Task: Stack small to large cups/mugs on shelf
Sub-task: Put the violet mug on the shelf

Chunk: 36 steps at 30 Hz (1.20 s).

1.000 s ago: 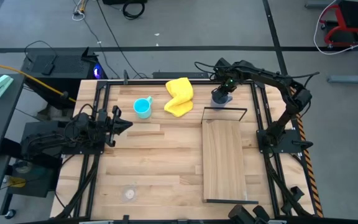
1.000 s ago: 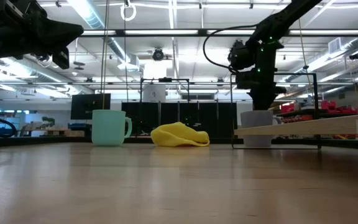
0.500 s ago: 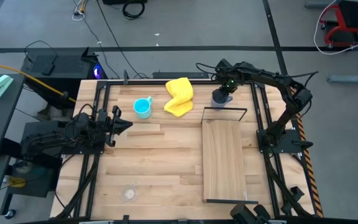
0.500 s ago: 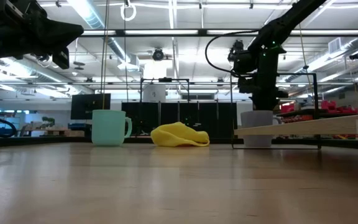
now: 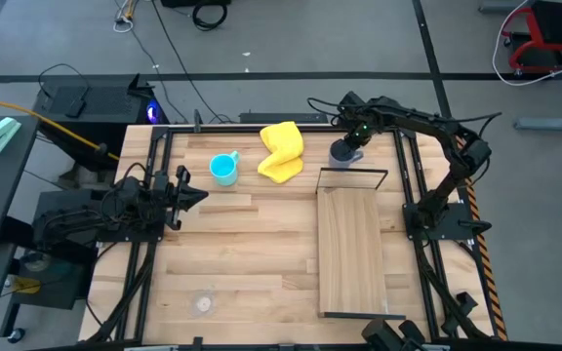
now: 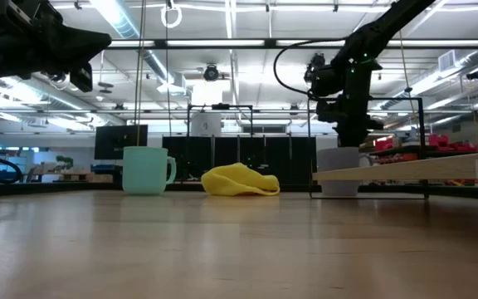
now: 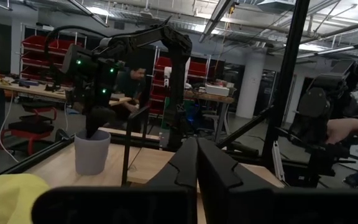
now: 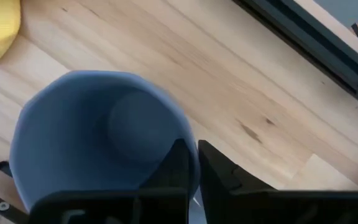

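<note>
The grey-blue mug (image 5: 341, 153) stands on the tabletop at the far right, just beyond the shelf's far end. My right gripper (image 5: 351, 144) is shut on it from above. It also shows in the low view (image 6: 338, 170) and the left wrist view (image 7: 92, 151). The cyan mug (image 5: 224, 169) stands upright on its base at the far left of centre. The clear cup (image 5: 203, 303) stands near the front left. The shelf (image 5: 351, 249), a pale board in a thin black frame, lies on the table's right half. My left gripper (image 5: 199, 193) is shut and empty at the table's left. My right gripper holds the grey-blue mug by its rim (image 8: 190, 163), on the side nearest the wrist. One finger (image 8: 178, 167) is inside the mug and the other (image 8: 221, 175) outside. The fingers come from above, pointing down. The mug is upright; its base is on the table.
A crumpled yellow cloth (image 5: 282, 151) lies between the two mugs at the far edge. The shelf's black end frame (image 5: 353, 172) rises close beside the grey-blue mug. Black rails (image 5: 154, 175) run along the table's sides. A person (image 7: 129, 84) shows in the room beyond.
My right gripper has shifted a little toward the table's left, and the grey-blue mug has gone with it, staying upright.
</note>
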{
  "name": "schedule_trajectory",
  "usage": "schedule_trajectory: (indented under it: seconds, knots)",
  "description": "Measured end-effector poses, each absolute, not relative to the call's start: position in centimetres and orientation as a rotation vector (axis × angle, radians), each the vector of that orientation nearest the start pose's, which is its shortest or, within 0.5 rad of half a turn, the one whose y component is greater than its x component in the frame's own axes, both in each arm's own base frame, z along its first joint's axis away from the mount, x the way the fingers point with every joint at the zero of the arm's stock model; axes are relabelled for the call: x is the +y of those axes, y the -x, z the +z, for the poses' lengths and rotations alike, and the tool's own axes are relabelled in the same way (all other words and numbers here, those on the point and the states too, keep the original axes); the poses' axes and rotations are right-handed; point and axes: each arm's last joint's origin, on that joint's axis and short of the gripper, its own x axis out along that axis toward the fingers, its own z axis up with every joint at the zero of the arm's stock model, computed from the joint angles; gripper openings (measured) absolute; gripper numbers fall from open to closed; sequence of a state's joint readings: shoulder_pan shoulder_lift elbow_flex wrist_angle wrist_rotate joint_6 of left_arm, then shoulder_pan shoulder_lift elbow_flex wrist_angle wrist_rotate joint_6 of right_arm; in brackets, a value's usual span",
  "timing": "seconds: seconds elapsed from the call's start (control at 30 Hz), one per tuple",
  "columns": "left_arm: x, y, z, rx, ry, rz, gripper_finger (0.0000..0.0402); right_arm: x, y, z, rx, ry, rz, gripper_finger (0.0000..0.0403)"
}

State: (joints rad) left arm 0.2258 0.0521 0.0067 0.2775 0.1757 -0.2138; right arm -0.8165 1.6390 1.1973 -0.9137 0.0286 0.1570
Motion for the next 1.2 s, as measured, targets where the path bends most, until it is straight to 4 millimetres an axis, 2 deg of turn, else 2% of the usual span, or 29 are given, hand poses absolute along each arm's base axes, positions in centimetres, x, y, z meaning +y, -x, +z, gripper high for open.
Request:
schedule_trajectory:
  seconds: [0.13,0.3,0.5,0.73,0.9,1.03,1.2]
  knots:
    - [1.7,-9.6,18.8,-0.232,0.167,0.025,0.0016,-22.4,-20.9,22.4,1.250,-0.650,-0.808,0.0016]
    - [1.7,-9.6,18.8,-0.232,0.167,0.025,0.0011,-22.6,-20.9,24.3,1.278,-0.631,-0.825,0.0014]
    - [1.7,-9.6,18.8,-0.232,0.170,0.025,0.0011,-22.7,-21.1,28.4,1.260,-0.624,-0.830,0.0014]
    - [1.7,-9.6,18.8,-0.231,0.172,0.025,0.0020,-22.3,-20.8,34.2,1.212,-0.606,-0.855,0.0014]
    - [1.7,-9.6,18.8,-0.228,0.173,0.025,0.0008,-20.3,-19.9,38.4,1.223,-0.566,-0.885,0.0014]
    - [1.7,-9.6,18.8,-0.225,0.173,0.025,0.0010,-18.0,-18.8,41.5,1.135,-0.546,-0.887,0.0014]
    - [1.7,-9.6,18.8,-0.226,0.179,0.025,0.0026,-14.4,-16.6,44.3,0.999,-0.533,-0.873,0.0014]
